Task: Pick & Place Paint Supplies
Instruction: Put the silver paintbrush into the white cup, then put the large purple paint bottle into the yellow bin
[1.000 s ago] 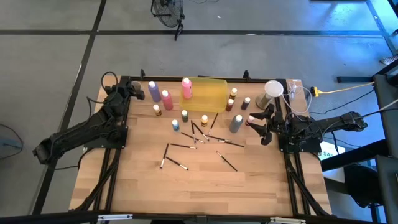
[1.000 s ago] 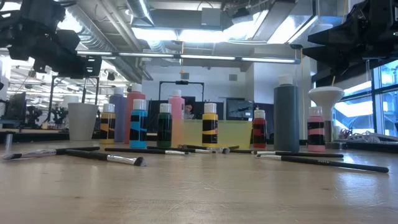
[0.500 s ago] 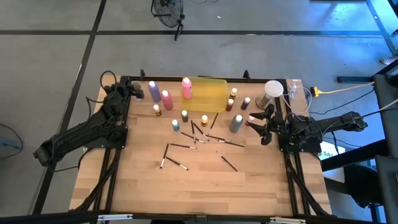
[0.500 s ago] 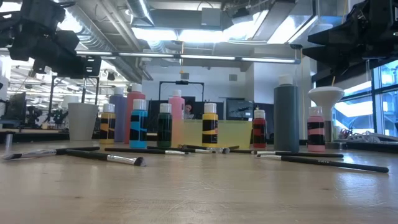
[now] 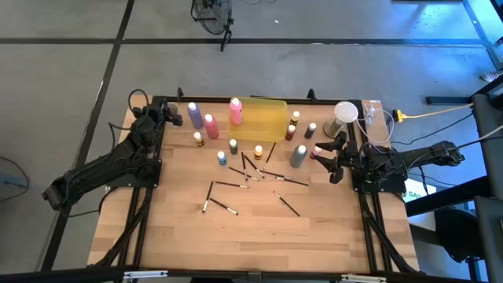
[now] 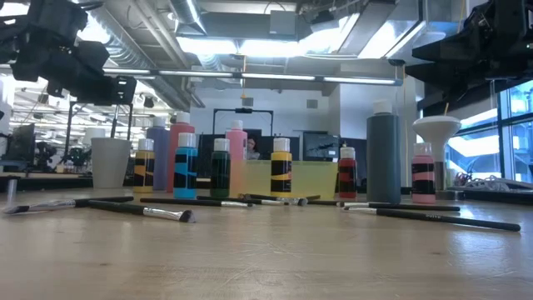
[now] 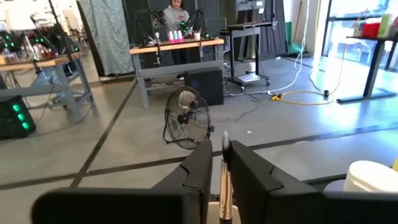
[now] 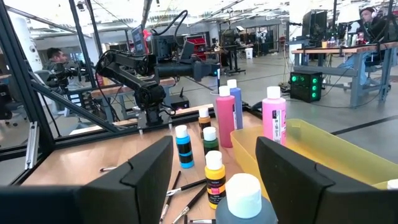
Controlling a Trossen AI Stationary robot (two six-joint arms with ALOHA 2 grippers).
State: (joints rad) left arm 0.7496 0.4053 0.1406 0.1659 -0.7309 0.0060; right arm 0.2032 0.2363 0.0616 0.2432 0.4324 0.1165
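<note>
L gripper (image 7: 217, 155) at table's 10 o'clock, releasing thin upright brush (image 7: 224, 186): place step. R gripper (image 8: 214, 168) at 3 o'clock, fingers spread, idle by grey bottle (image 5: 298, 156). Other brushes (image 5: 236, 185) mid-table.

The tray (image 5: 267, 119) sits at the table's (image 5: 251, 228) far edge, centre. Left of the tray stand two tall bottles (image 5: 211, 126). Before the tray, small paint bottles (image 5: 233, 146) stand scattered, with brushes (image 5: 225, 185) lying nearer still. Right of the tray stands a funnel (image 5: 344, 115).
</note>
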